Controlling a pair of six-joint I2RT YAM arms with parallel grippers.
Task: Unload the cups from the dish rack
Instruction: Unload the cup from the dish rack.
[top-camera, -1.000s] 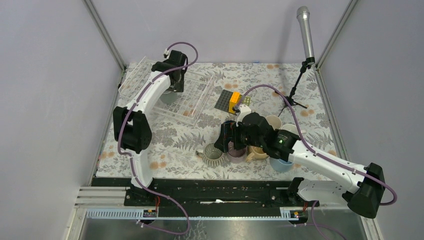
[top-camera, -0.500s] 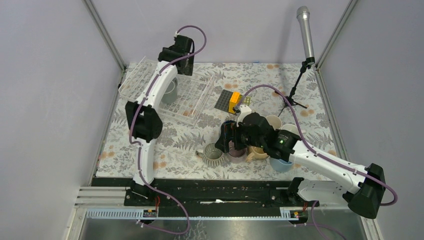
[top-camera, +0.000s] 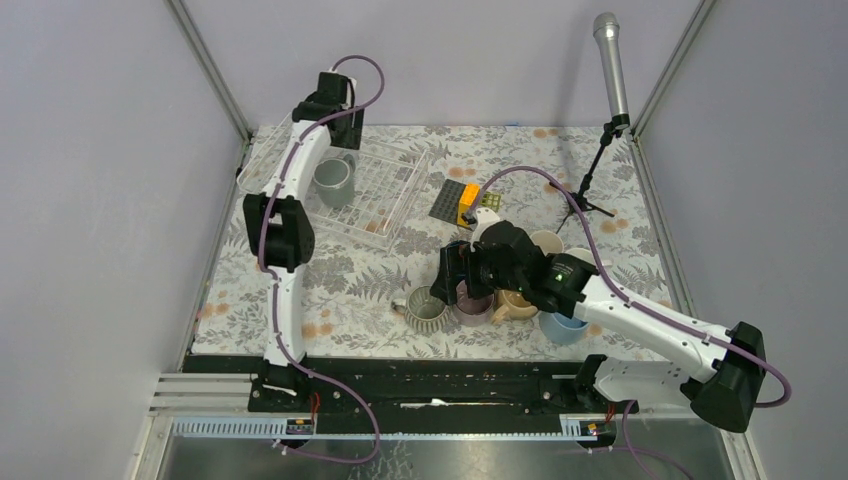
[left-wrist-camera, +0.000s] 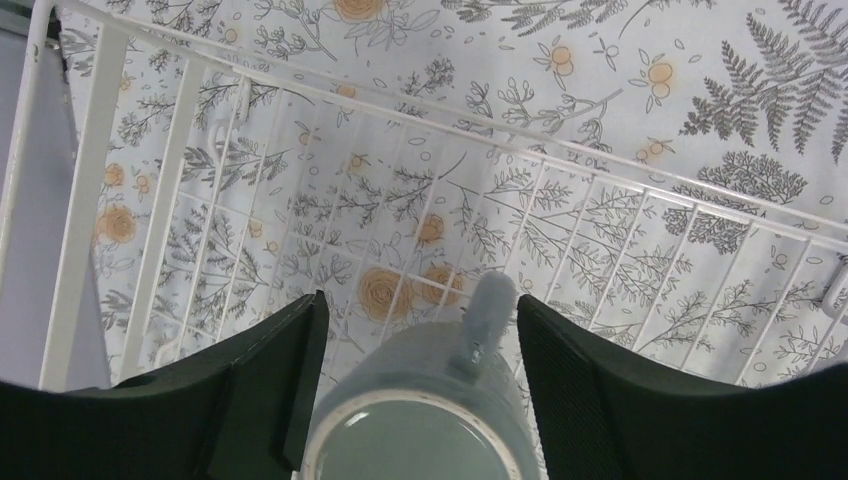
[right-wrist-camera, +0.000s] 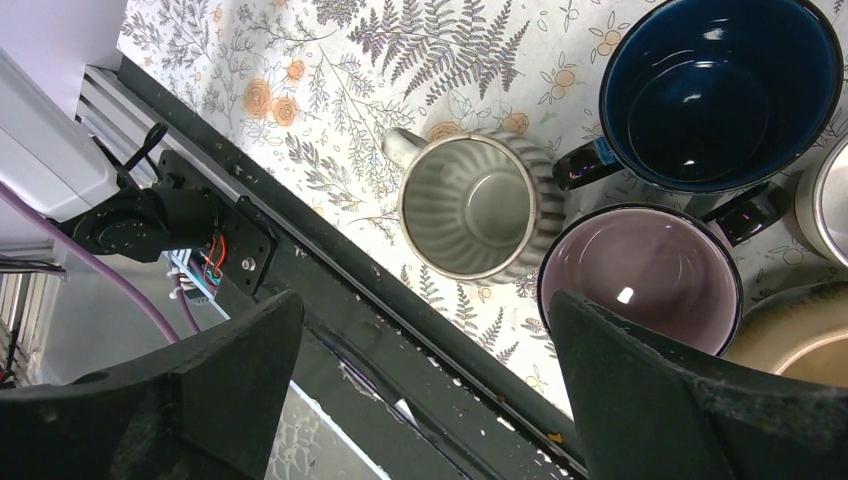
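Tipping is the risk: the left gripper (left-wrist-camera: 420, 305), jaws spread, straddles the grey-blue ceramic mug (left-wrist-camera: 415, 435) upright in the white wire dish rack (left-wrist-camera: 88, 200); pinching its handle (left-wrist-camera: 487, 310) could topple it. The right gripper (right-wrist-camera: 425, 300) hangs open.

No writing, number or brand mark is readable on the cups (right-wrist-camera: 480, 205) or dish rack (left-wrist-camera: 85, 200).

Through the left wrist camera the grey mug (left-wrist-camera: 405, 445) runs off the bottom edge, half its rim lost, and the rack (left-wrist-camera: 88, 200) runs out both sides. Through the right one the navy mug (right-wrist-camera: 715, 90) is clipped at the top; the steel mug (right-wrist-camera: 825, 200) and tan mug (right-wrist-camera: 800, 345) are mere slivers. From above, the right arm (top-camera: 640, 325) covers much of the mug cluster (top-camera: 432, 310).
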